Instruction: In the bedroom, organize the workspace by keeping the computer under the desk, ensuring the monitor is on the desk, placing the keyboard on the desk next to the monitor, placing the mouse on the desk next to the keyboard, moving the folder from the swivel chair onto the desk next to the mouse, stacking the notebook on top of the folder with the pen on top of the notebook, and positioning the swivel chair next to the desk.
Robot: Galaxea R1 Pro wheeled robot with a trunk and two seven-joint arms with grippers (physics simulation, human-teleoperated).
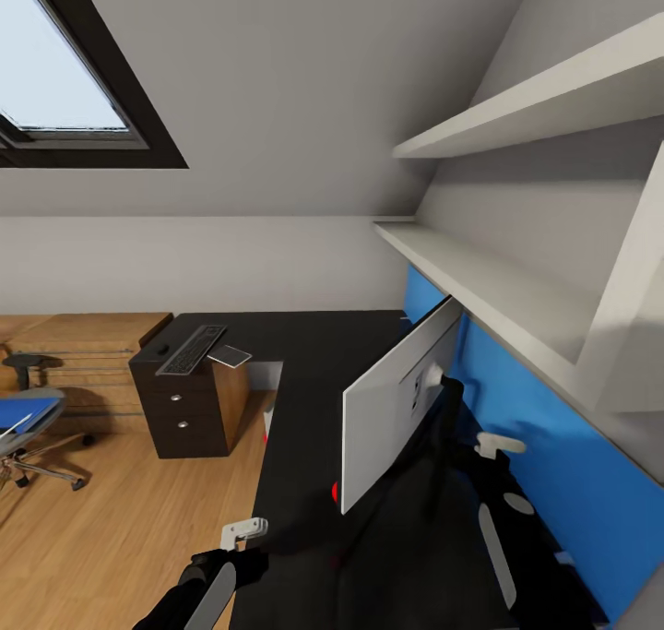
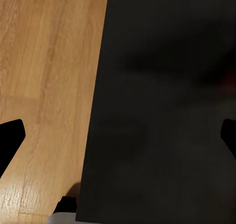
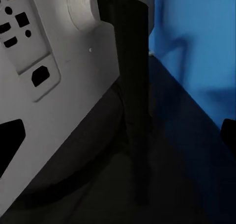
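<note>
Attic bedroom w/ sloped white ceiling, skylight at far left, wood floor, white shelves on the right wall.

Nearest: left gripper [image 1: 247,530] hangs over the near left edge of the black tabletop [image 1: 304,399]; its wrist view looks straight down on that edge, floor on one side, glossy top on the other, fingers spread wide w/ nothing between. Right gripper [image 1: 498,446] sits behind the monitor [image 1: 397,399], between its white back and the blue back panel [image 1: 544,427]; fingertips at the frame sides of its wrist view stand wide apart, empty.

Monitor stands upright on the tabletop, seen almost edge-on, red dot at its near lower corner. Right wrist view shows the port panel [image 3: 22,47] and black stand [image 3: 132,86]. Judgement: rigid but top-heavy, screen fragile, glossy top slippery, so best held low, at the stand or w/ both grippers on the side edges, not on the screen face.

Farther left: swivel chair [image 1: 28,422] at the frame edge, well apart from the tabletop, w/ blue folder [image 1: 17,415] on the seat and a thin white pen [image 1: 15,429] across it. Folder looks flat, light, stiff; take by an overhanging edge.

Far end: keyboard [image 1: 191,350] on the dark drawer unit [image 1: 184,399], small mouse [image 1: 162,349] just left of it, a grey flat item [image 1: 230,355], poss. the notebook, just right. Keyboard is light, rigid; grip across its narrow width.
</note>
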